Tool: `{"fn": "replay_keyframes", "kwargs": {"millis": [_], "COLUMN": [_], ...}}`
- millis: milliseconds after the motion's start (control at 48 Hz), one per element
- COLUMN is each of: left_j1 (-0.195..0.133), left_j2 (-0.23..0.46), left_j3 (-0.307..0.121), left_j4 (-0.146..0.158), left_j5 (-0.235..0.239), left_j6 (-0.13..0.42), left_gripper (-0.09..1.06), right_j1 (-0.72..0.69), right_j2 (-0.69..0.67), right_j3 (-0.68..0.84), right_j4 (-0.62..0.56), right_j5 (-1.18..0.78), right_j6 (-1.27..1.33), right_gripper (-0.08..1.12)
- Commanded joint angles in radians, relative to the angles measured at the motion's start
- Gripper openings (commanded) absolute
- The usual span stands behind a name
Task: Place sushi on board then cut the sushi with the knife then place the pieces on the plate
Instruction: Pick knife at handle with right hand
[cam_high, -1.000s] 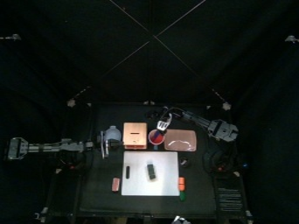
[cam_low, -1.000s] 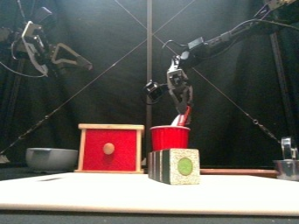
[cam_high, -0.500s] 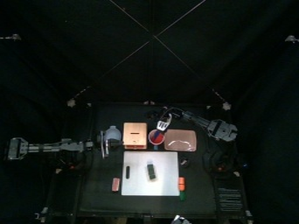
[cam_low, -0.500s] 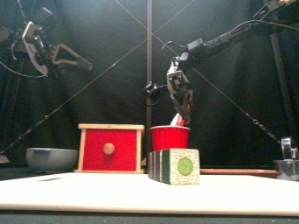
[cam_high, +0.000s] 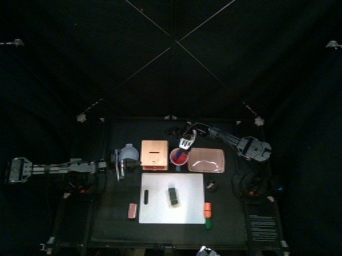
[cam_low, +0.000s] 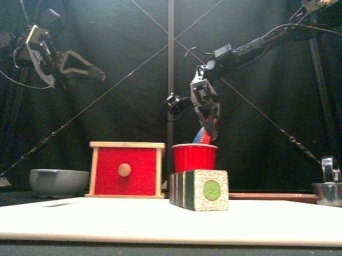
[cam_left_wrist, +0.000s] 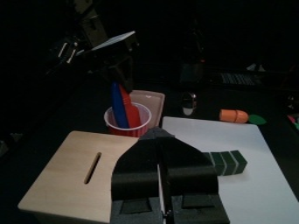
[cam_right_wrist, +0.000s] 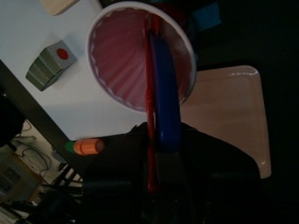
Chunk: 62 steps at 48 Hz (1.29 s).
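Right gripper (cam_low: 203, 122) hanging at frame centre over one red cup (cam_low: 194, 157), gripping one blue knife (cam_right_wrist: 163, 96); one red knife (cam_left_wrist: 131, 112) standing in cup; one sushi roll (cam_low: 201, 189) lying on one white board (cam_low: 80, 224); left gripper (cam_left_wrist: 158, 144) resting far left, jaws pressed together, holding nothing

From above, the cutting board (cam_high: 187, 212) lies low in the frame's middle on the bench (cam_high: 104, 215), the sushi roll (cam_high: 175, 196) on it. Above it runs a row — bowl (cam_low: 59, 181) leftmost, then wooden box (cam_high: 155, 152), cup (cam_low: 195, 158) with a knife (cam_left_wrist: 118, 96) in it, and tray (cam_high: 211, 160) rightmost. One toy food (cam_high: 131, 209) lies just left of the board, a second toy food (cam_high: 210, 209) just right.
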Motion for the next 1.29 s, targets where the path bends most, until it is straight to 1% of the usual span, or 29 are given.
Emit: {"fn": "replay_keyframes", "kwargs": {"millis": [21,438,604,729,896,958,1125,1292], "left_j1": [0.003,0.003,0.003,0.005,0.005,0.005,0.005,0.005], "left_j2": [0.002,0.002,0.003,0.003,0.002,0.002,0.002,0.002], "left_j3": [-0.011,-0.003,-0.002,-0.002,-0.002,-0.002,0.0,0.002], "left_j4": [0.002,0.002,0.0,0.002,0.0,0.002,0.0,-0.009], "left_j5": [-0.009,-0.009,-0.009,-0.009,-0.009,-0.009,-0.008,-0.009], "left_j6": [-0.002,-0.002,-0.002,-0.002,-0.002,-0.002,-0.002,-0.002], "left_gripper": [0.0,0.0,0.0,0.0,0.0,0.0,0.0,0.0], "right_j1": [-0.002,-0.002,0.003,0.003,0.003,0.005,0.008,0.014], "right_j2": [-0.025,-0.041,-0.044,-0.041,-0.044,-0.044,-0.055,-0.067], "right_j3": [-0.021,-0.009,-0.011,-0.011,-0.014,-0.012,-0.008,-0.008], "right_j4": [0.0,-0.006,-0.077,-0.12,-0.104,-0.107,-0.1,-0.086], "right_j5": [0.002,0.003,0.002,0.0,-0.003,-0.002,0.011,0.021], "right_j6": [-0.002,0.0,0.054,0.069,0.072,0.075,0.081,0.092], "right_gripper": [0.65,0.67,0.68,0.73,0.83,0.85,0.85,0.85]}}
